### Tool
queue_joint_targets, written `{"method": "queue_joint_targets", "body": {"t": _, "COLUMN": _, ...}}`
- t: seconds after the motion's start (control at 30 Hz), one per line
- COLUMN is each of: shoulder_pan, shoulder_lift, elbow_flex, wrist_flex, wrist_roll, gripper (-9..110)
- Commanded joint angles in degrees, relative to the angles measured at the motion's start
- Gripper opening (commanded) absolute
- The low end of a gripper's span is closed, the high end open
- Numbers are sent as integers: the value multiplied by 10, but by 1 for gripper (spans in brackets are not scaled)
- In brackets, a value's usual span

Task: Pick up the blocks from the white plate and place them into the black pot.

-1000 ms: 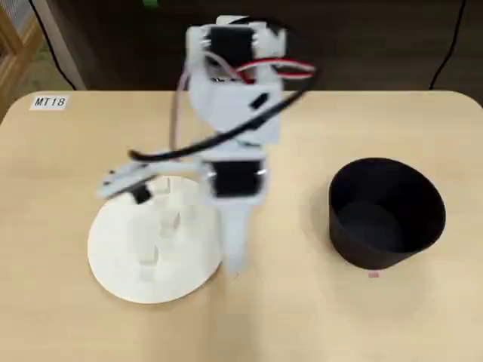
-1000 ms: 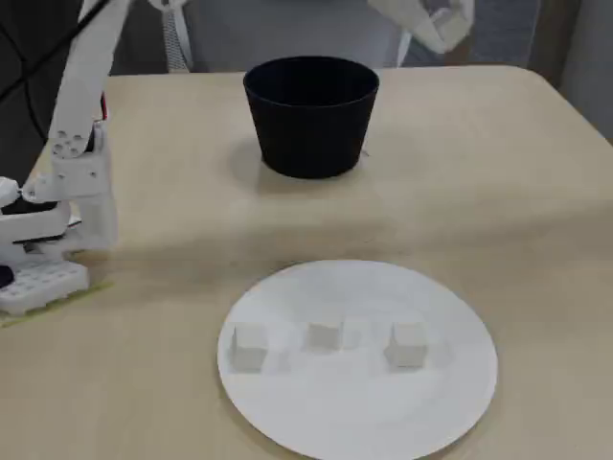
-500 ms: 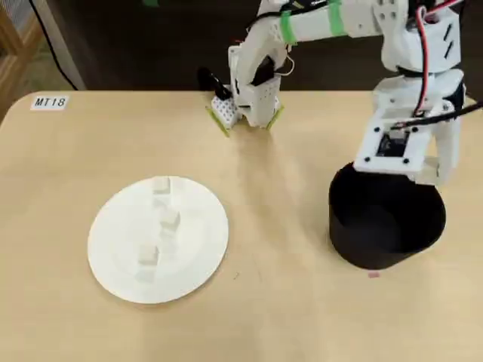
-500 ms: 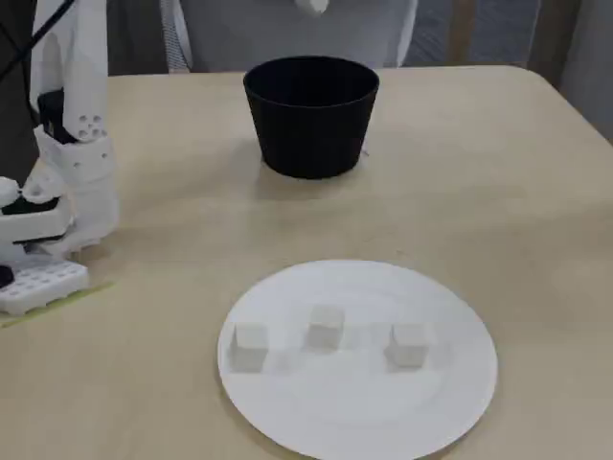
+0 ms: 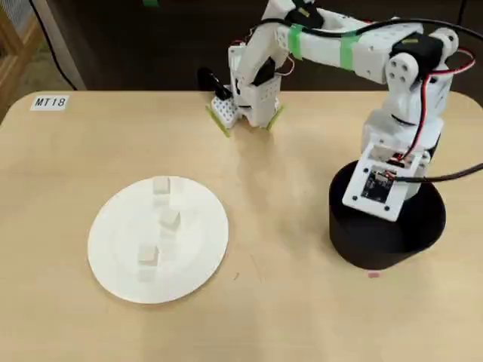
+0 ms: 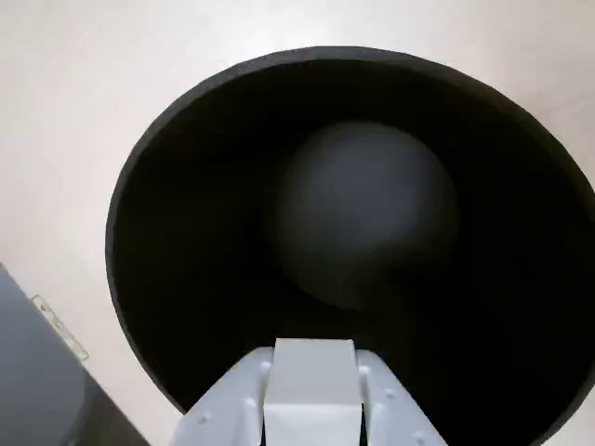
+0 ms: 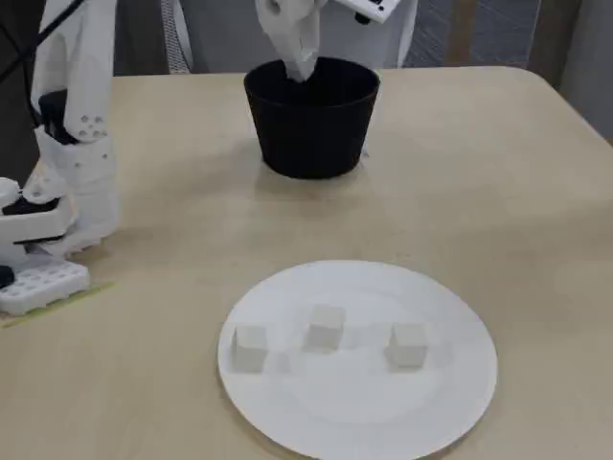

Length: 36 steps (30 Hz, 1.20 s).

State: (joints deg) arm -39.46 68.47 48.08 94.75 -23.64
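Note:
My gripper (image 6: 311, 367) is shut on one off-white block (image 6: 311, 395) and hangs over the mouth of the black pot (image 6: 186, 242), whose dark inside shows nothing else. In the fixed view the gripper (image 7: 299, 59) points down just above the pot (image 7: 311, 134) near its middle. From overhead, the wrist covers part of the pot (image 5: 411, 237). The white plate (image 5: 198, 249) carries three blocks (image 5: 161, 185) (image 5: 170, 220) (image 5: 147, 255); in the fixed view they stand in a row (image 7: 249, 345) (image 7: 326, 326) (image 7: 409, 343) on the plate (image 7: 354, 407).
The arm's base (image 5: 247, 98) is clamped at the table's far edge in the overhead view, and stands at the left (image 7: 57, 201) in the fixed view. A label reading MT18 (image 5: 50, 101) sits at the far left corner. Bare tabletop lies between plate and pot.
The arm swung from the plate's edge across to the pot, then came down over its mouth. The three blocks on the plate kept their places.

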Motion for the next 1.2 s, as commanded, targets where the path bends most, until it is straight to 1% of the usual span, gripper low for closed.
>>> {"method": "queue_joint_targets", "body": {"t": 0.0, "shoulder_pan": 11, "shoulder_lift": 11, "elbow_flex": 6, "wrist_flex": -2, "wrist_roll": -13, "gripper": 11}}
{"method": "queue_joint_targets", "body": {"t": 0.07, "shoulder_pan": 12, "shoulder_lift": 18, "elbow_flex": 15, "wrist_flex": -1, "wrist_roll": -26, "gripper": 24}}
{"method": "queue_joint_targets", "body": {"t": 0.1, "shoulder_pan": 14, "shoulder_lift": 21, "elbow_flex": 18, "wrist_flex": 0, "wrist_roll": -29, "gripper": 28}}
{"method": "queue_joint_targets", "body": {"t": 0.17, "shoulder_pan": 18, "shoulder_lift": 27, "elbow_flex": 25, "wrist_flex": 0, "wrist_roll": -30, "gripper": 31}}
{"method": "queue_joint_targets", "body": {"t": 0.23, "shoulder_pan": 25, "shoulder_lift": 31, "elbow_flex": 28, "wrist_flex": 0, "wrist_roll": -30, "gripper": 31}}
{"method": "queue_joint_targets", "body": {"t": 0.3, "shoulder_pan": 33, "shoulder_lift": 38, "elbow_flex": 28, "wrist_flex": -4, "wrist_roll": -25, "gripper": 29}}
{"method": "queue_joint_targets", "body": {"t": 0.37, "shoulder_pan": 46, "shoulder_lift": 47, "elbow_flex": 25, "wrist_flex": -14, "wrist_roll": -17, "gripper": 23}}
{"method": "queue_joint_targets", "body": {"t": 0.5, "shoulder_pan": 83, "shoulder_lift": 98, "elbow_flex": 24, "wrist_flex": -75, "wrist_roll": 29, "gripper": -2}}
{"method": "queue_joint_targets", "body": {"t": 0.63, "shoulder_pan": 132, "shoulder_lift": 163, "elbow_flex": 28, "wrist_flex": -119, "wrist_roll": 44, "gripper": -2}}
{"method": "queue_joint_targets", "body": {"t": 0.73, "shoulder_pan": 200, "shoulder_lift": 230, "elbow_flex": 28, "wrist_flex": -116, "wrist_roll": 62, "gripper": -2}}
{"method": "queue_joint_targets", "body": {"t": 0.77, "shoulder_pan": 238, "shoulder_lift": 259, "elbow_flex": 30, "wrist_flex": -103, "wrist_roll": 70, "gripper": -2}}
{"method": "queue_joint_targets", "body": {"t": 0.87, "shoulder_pan": 397, "shoulder_lift": 350, "elbow_flex": 35, "wrist_flex": -14, "wrist_roll": 91, "gripper": -2}}
{"method": "queue_joint_targets", "body": {"t": 0.9, "shoulder_pan": 445, "shoulder_lift": 383, "elbow_flex": 56, "wrist_flex": -4, "wrist_roll": 89, "gripper": -2}}
{"method": "queue_joint_targets", "body": {"t": 0.97, "shoulder_pan": 502, "shoulder_lift": 442, "elbow_flex": 138, "wrist_flex": -35, "wrist_roll": 66, "gripper": -2}}
{"method": "queue_joint_targets", "body": {"t": 1.1, "shoulder_pan": 523, "shoulder_lift": 498, "elbow_flex": 377, "wrist_flex": -192, "wrist_roll": 48, "gripper": -2}}
{"method": "queue_joint_targets", "body": {"t": 1.17, "shoulder_pan": 534, "shoulder_lift": 491, "elbow_flex": 449, "wrist_flex": -254, "wrist_roll": 42, "gripper": -2}}
